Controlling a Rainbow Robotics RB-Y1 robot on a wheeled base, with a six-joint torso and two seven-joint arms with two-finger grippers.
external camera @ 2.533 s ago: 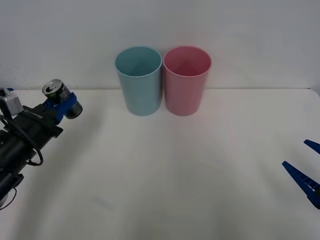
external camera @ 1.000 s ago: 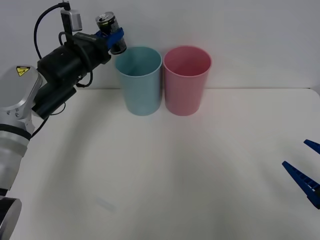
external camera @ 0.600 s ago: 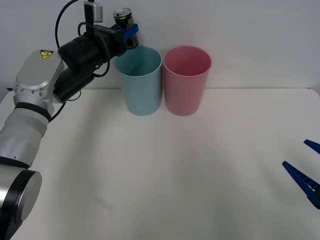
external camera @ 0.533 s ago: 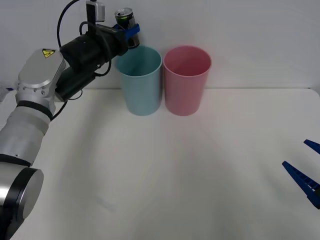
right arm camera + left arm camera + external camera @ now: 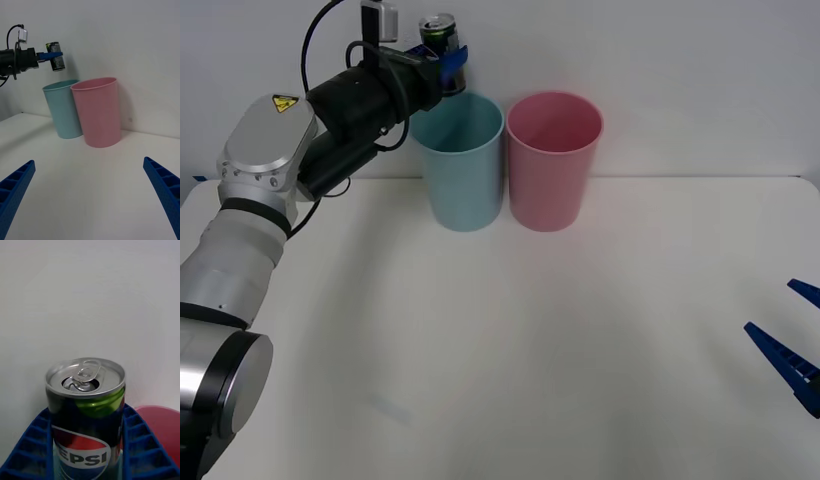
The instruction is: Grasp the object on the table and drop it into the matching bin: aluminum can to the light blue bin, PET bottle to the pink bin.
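Blue fingers (image 5: 35,442) hide the aluminum can (image 5: 85,416)'s lower sides.

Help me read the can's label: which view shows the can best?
The left wrist view: the aluminum can looms close between the left pincer's fingers, pull-tab and Pepsi logo legible. The front view and right wrist view show it small above the light blue bin.

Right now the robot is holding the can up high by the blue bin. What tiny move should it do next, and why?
Probably just open the left gripper above the light blue bin and let go. The aluminum can hangs above the bin's opening, so dropping now should land it inside. The right gripper waits open, low on the table's right side.
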